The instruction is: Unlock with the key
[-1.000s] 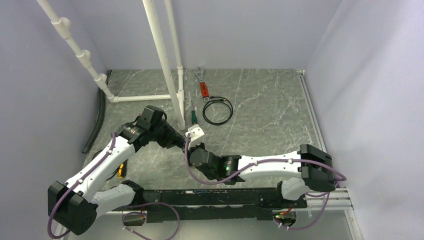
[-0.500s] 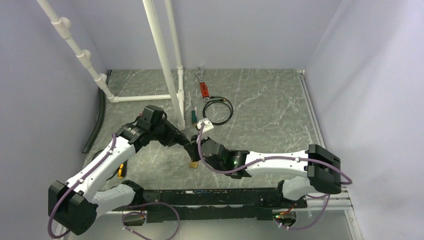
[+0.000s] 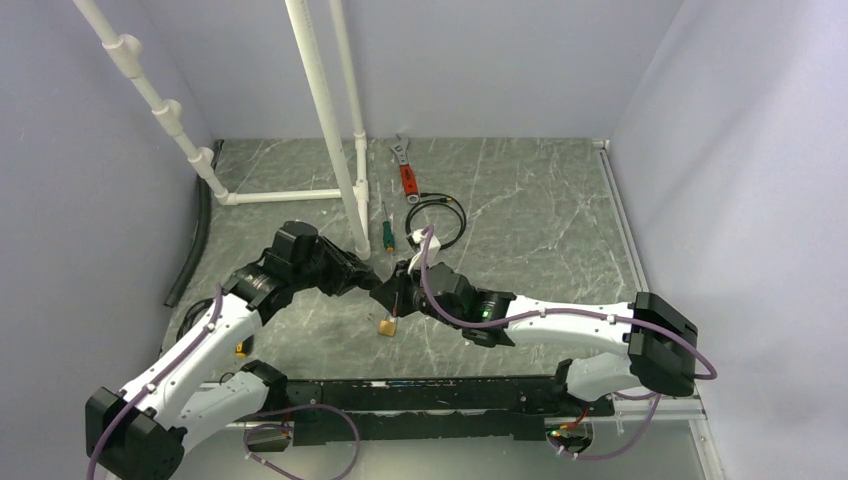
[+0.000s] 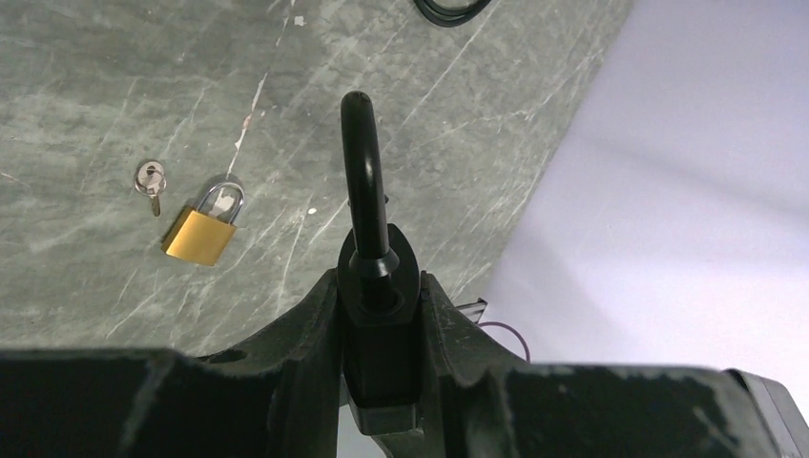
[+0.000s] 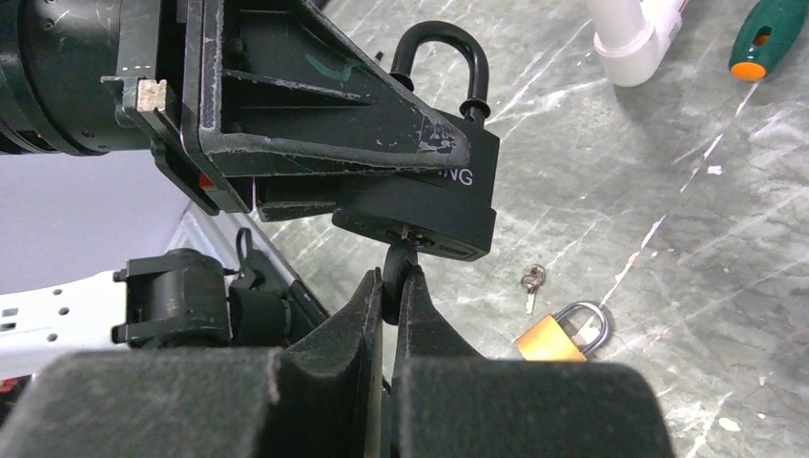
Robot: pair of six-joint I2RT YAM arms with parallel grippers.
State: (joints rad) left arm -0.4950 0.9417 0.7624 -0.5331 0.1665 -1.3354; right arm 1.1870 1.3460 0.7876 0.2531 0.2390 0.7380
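Key (image 5: 399, 270) pinched by right hand (image 5: 390, 289) at keyhole, black padlock (image 5: 448, 186) marked "…NG" clamped in left hand (image 4: 380, 298)

Right end effector (image 5: 395, 284) turned, key (image 5: 400, 258) now at black padlock (image 5: 434, 205).

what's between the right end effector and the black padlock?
The key: its black head is pinched in the right end effector, its blade reaching the underside of the black padlock. The right wrist view shows it.

The black padlock hides most of the key's blade; its head is visible.
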